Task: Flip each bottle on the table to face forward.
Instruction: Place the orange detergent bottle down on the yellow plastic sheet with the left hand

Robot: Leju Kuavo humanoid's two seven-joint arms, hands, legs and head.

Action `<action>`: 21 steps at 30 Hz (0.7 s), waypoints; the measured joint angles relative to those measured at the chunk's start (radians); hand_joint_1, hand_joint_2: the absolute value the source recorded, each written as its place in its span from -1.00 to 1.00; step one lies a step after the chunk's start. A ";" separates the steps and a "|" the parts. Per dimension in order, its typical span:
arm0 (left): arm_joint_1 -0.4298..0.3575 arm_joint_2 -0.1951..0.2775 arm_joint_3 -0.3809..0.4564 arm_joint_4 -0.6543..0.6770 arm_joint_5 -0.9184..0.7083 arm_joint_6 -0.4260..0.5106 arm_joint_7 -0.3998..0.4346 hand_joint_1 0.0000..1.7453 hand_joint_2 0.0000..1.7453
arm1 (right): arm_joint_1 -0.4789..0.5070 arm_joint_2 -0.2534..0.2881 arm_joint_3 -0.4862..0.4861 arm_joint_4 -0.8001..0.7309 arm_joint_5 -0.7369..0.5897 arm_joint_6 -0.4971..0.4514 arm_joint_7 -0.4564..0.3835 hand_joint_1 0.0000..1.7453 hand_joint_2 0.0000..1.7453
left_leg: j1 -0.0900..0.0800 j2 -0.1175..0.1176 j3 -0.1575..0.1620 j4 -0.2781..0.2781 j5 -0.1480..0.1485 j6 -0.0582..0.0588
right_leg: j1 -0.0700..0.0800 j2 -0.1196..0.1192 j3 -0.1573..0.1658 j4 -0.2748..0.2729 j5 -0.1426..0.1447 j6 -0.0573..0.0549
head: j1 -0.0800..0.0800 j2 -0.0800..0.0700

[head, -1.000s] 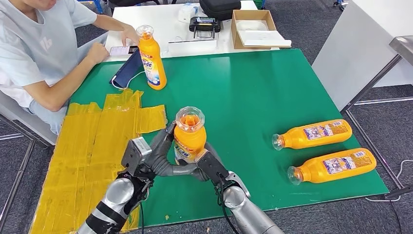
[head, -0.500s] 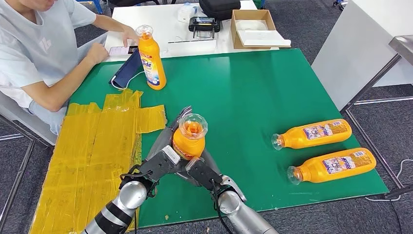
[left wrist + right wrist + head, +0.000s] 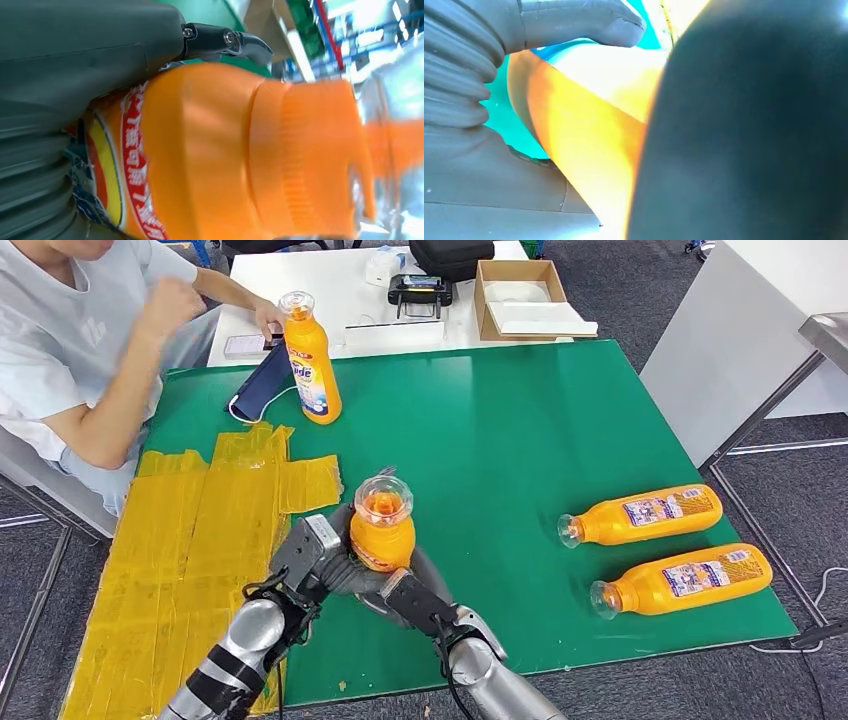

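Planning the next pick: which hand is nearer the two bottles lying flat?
Right. The right hand sits on their side of the held bottle; the left hand is beyond it, farther from the lying bottles.

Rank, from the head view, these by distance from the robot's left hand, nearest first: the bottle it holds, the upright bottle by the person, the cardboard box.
1. Held bottle: gripped by the left hand, with the right hand on its other side.
2. Upright bottle: far left of the green table.
3. Cardboard box: on the white table beyond.
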 joint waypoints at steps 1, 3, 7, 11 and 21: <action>-0.002 0.002 0.003 0.002 0.029 -0.026 0.000 -0.98 1.00 | 0.000 0.000 0.000 0.000 0.001 0.000 -0.001 1.00 1.00 | 0.000 0.000 0.000 0.000 0.000 0.000 | 0.000 0.000 0.000 0.000 0.000 0.000 | 0.000 0.000; -0.005 0.008 0.007 0.006 0.084 -0.072 0.002 0.02 1.00 | 0.001 0.000 0.001 0.001 0.001 0.000 -0.004 1.00 1.00 | 0.000 0.000 0.000 0.000 0.000 0.000 | 0.000 0.000 0.000 0.000 0.000 0.000 | 0.000 0.000; -0.006 0.017 0.009 0.009 0.156 -0.116 0.014 1.00 1.00 | 0.001 0.000 0.003 0.004 0.000 0.000 -0.008 1.00 1.00 | 0.000 0.000 0.000 0.000 0.000 0.000 | 0.000 0.000 0.000 0.000 0.000 0.000 | 0.000 0.000; -0.006 0.018 0.009 0.013 0.168 -0.117 0.019 1.00 1.00 | 0.002 0.000 0.003 0.006 0.001 0.000 -0.008 1.00 1.00 | 0.000 0.000 0.000 0.000 0.000 0.000 | 0.000 0.000 0.000 0.000 0.000 0.000 | 0.000 0.000; -0.007 0.018 0.009 0.018 0.176 -0.112 0.019 1.00 1.00 | 0.002 0.000 0.011 0.012 0.000 -0.004 -0.010 1.00 1.00 | 0.000 0.000 0.000 0.000 0.000 0.000 | 0.000 0.000 0.000 0.000 0.000 0.000 | 0.000 0.000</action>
